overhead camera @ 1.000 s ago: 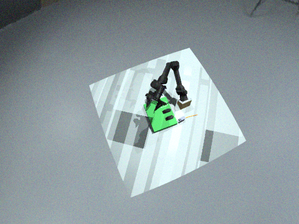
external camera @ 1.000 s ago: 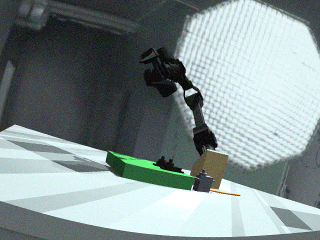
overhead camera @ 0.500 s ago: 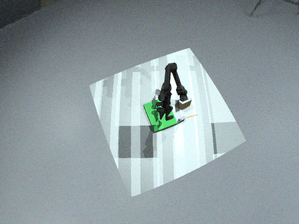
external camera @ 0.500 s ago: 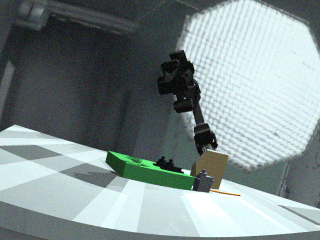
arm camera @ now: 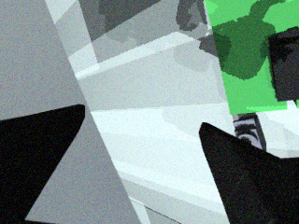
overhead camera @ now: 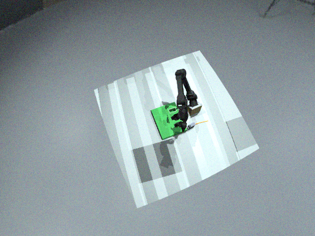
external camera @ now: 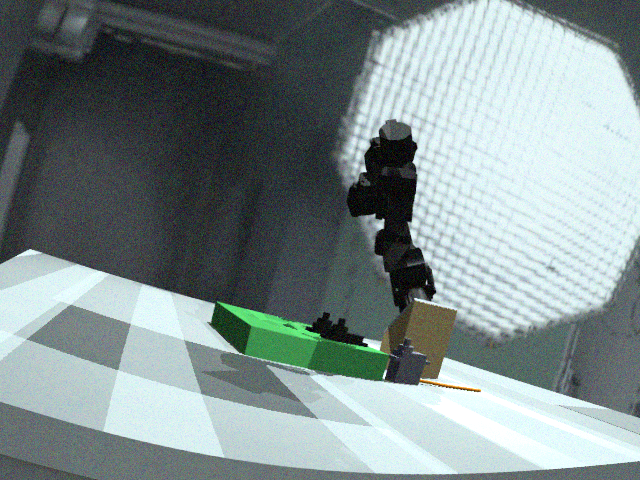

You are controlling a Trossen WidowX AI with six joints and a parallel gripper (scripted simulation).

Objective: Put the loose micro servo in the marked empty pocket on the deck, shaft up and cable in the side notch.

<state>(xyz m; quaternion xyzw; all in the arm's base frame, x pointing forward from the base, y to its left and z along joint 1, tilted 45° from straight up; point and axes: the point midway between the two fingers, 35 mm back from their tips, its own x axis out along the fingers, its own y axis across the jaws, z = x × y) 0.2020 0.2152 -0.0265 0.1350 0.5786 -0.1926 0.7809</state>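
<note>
The green deck (overhead camera: 162, 124) (external camera: 279, 338) (arm camera: 248, 89) lies flat on the striped table. Its white-marked empty pocket (overhead camera: 169, 110) is near the deck's far end. Dark seated servos (external camera: 336, 330) (arm camera: 286, 65) stand in the deck. The loose grey micro servo (overhead camera: 191, 125) (external camera: 406, 364) (arm camera: 247, 130) stands on the table just off the deck's corner, shaft up, with its orange cable (overhead camera: 202, 122) (external camera: 449, 385) trailing away. My gripper (overhead camera: 177, 121) (arm camera: 144, 119) is open and empty, high above the deck's near side. In the wrist view the servo shows partly behind my right finger.
The arm's brown base block (overhead camera: 194, 109) (external camera: 426, 330) stands right behind the loose servo. The table top (overhead camera: 142, 177) (external camera: 155, 392) has light and grey stripes. A large bright lamp panel (external camera: 516, 170) fills the background.
</note>
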